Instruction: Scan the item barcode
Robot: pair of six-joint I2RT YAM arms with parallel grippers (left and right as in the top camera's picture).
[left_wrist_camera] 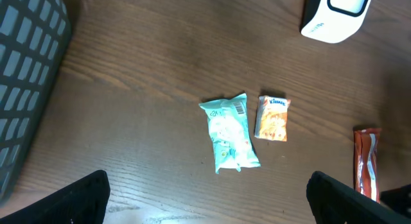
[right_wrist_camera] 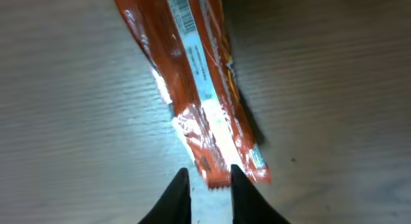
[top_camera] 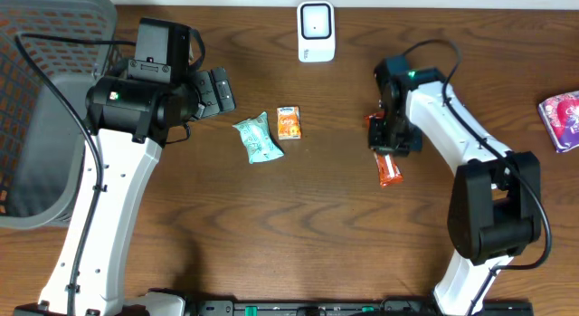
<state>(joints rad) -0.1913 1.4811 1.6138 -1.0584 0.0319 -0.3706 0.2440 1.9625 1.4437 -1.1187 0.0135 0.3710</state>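
orange snack bar [top_camera: 389,169]: lay flat on table [top_camera: 298,225], barcode [right_wrist_camera: 184,13] up, well apart from white scanner [top_camera: 316,31]
right gripper [right_wrist_camera: 209,180]: released, tips narrowly apart over the bar's end
left gripper [top_camera: 217,91]: spread wide, held nothing

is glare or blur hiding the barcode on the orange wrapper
Right wrist view: glare whitens the orange wrapper lower down; its barcode near the top is clear, slightly soft. Overhead: too small to read. Left wrist: dim, near the right edge.
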